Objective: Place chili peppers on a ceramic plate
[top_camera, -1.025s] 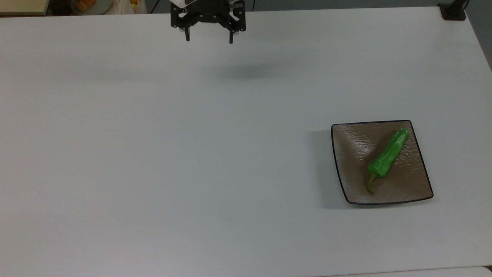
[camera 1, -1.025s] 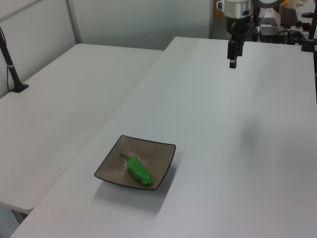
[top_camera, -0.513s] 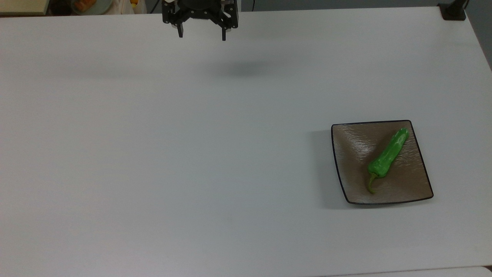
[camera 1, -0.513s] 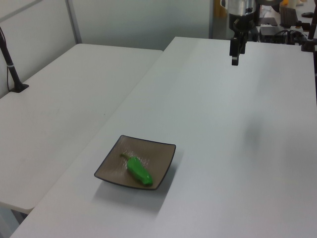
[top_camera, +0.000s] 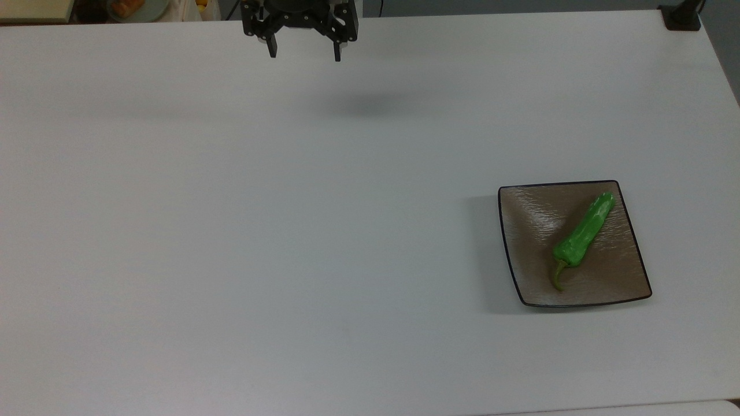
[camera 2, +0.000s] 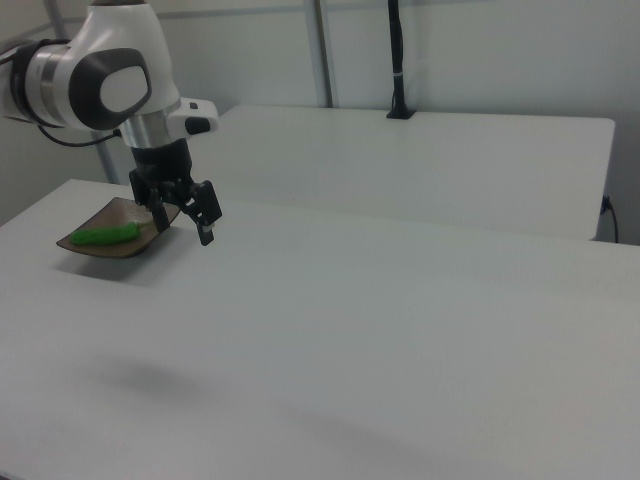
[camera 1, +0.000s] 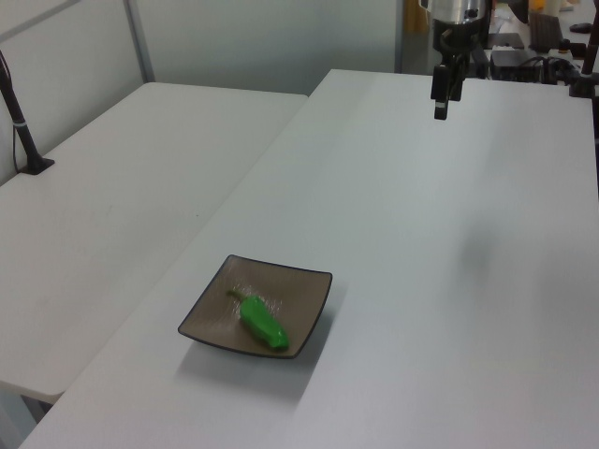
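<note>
Taking the ceramic plate [top_camera: 529,248] as the marker and reading the top view from its left, the end effector [top_camera: 304,56] is hanging well away from the plate, up toward the far edge of the white counter [top_camera: 289,231], its two fingers spread apart and holding nothing. In the right view the end effector [camera 2: 183,230] is hovering above the counter surface, with the plate [camera 2: 125,245] partly behind it. The chili pepper [top_camera: 583,233] is lying inside the plate, on its right half in the top view, running diagonally with the blunt tip near the plate's upper right corner and the thin curved stem pointing toward the plate's lower edge. In the left view the pepper [camera 1: 262,323] is resting flat in the shallow dish of the plate [camera 1: 304,285], so the task looks done to me. The pepper is looking light, glossy and probably slick, firm enough to take a gentle pinch but likely to bruise or roll under a hard one. I would grip it across the thick middle of the body, never the stem. The plate is looking stiff, heavier and chippable.
</note>
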`<action>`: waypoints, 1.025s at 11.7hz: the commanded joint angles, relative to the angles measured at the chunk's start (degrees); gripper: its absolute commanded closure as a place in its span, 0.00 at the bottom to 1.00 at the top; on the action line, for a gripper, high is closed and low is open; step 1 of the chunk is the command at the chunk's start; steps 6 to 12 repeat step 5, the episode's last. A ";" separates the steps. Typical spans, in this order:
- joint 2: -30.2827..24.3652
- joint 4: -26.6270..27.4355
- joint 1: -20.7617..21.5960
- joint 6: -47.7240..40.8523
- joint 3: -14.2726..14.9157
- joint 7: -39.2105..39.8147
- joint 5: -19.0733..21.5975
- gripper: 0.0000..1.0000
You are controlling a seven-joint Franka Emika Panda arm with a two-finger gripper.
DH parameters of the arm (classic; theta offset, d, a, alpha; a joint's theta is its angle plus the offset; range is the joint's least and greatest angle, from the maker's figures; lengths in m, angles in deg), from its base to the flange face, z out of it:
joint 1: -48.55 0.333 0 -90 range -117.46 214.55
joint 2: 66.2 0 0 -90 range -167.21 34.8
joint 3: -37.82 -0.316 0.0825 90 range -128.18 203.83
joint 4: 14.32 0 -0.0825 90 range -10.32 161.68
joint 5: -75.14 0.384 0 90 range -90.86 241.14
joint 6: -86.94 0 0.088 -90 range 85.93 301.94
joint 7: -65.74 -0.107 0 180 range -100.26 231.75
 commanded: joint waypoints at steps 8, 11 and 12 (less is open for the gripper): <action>-1.82 2.10 1.15 1.19 0.75 0.73 -1.46 0.00; -1.82 2.10 1.15 1.19 0.75 0.73 -1.46 0.00; -1.82 2.10 1.15 1.19 0.75 0.73 -1.46 0.00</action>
